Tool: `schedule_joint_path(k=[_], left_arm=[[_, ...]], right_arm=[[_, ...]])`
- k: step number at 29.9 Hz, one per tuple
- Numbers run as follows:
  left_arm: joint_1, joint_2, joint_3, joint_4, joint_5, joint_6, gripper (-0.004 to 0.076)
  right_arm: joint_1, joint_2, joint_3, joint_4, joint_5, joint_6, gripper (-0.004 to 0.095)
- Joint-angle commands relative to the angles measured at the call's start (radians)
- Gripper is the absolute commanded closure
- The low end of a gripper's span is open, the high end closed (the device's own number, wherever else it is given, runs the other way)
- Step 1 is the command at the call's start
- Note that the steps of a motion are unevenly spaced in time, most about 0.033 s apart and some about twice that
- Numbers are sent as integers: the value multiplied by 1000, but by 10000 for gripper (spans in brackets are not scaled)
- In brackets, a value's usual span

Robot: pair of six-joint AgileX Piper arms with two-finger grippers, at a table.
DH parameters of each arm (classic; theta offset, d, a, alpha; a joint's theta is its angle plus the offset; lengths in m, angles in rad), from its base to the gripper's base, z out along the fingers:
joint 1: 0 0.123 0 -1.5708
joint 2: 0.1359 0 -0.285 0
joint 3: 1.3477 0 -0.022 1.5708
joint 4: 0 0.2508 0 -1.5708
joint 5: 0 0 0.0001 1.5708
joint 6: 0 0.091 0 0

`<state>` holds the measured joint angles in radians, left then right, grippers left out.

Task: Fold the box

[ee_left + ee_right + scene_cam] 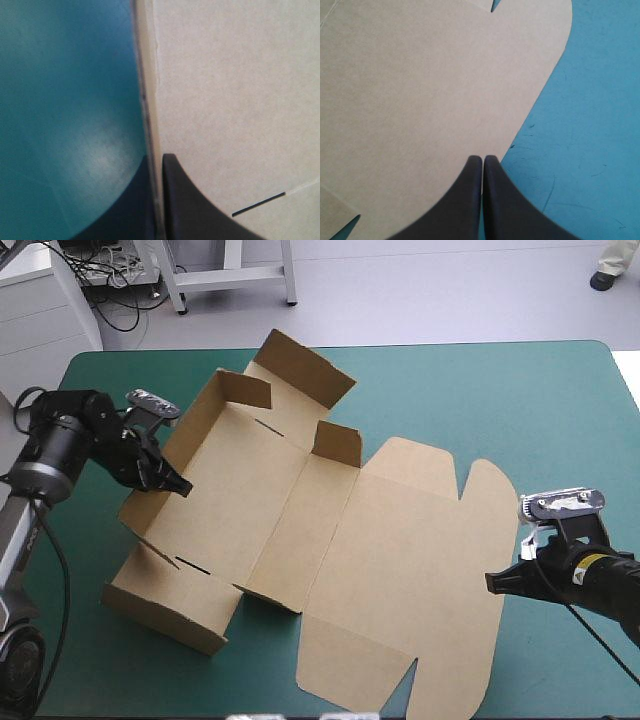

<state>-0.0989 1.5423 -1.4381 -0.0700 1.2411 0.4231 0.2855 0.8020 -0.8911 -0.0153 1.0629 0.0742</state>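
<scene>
The brown box [270, 490] lies half formed on the teal-green cover [500, 400]. Its long left wall and the two far end flaps stand up, while the lid [410, 570] lies flat toward the right. My left gripper [182, 486] is shut on the upper edge of the left wall. In the left wrist view that board edge [150, 100] runs between the black fingers [180, 200], beside a short slot [257, 205]. My right gripper [492, 581] is shut, its tip over the lid's rounded right edge [540, 95], with nothing seen between its fingers [470, 200].
A near-left wall [160, 605] of the box stands close to the table's front left. Bare teal-green cover [590, 125] stretches right of the lid to the table's right edge [625, 390], and also along the far edge [450, 345].
</scene>
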Motion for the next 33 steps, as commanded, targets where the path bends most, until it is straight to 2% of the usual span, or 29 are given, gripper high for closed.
schedule_joint_path(k=[1,4,6,14,26,33], left_arm=[[-97,22,-104,88,58,101,756],[-188,72,-158,203,27,157,756],[-236,101,-190,279,-34,157,756],[-361,130,-231,353,-235,219,756],[-587,105,-223,536,-260,232,756],[-685,43,-165,667,-338,164,756]], right_arm=[[-4,-8,-23,-10,-29,3,916],[-4,-8,-23,-10,-25,20,916],[-4,-8,-23,-10,-25,25,916],[-4,-8,-23,-10,-27,30,916],[-4,-8,-23,-10,-27,37,916],[-4,-8,-23,-10,-27,52,916]])
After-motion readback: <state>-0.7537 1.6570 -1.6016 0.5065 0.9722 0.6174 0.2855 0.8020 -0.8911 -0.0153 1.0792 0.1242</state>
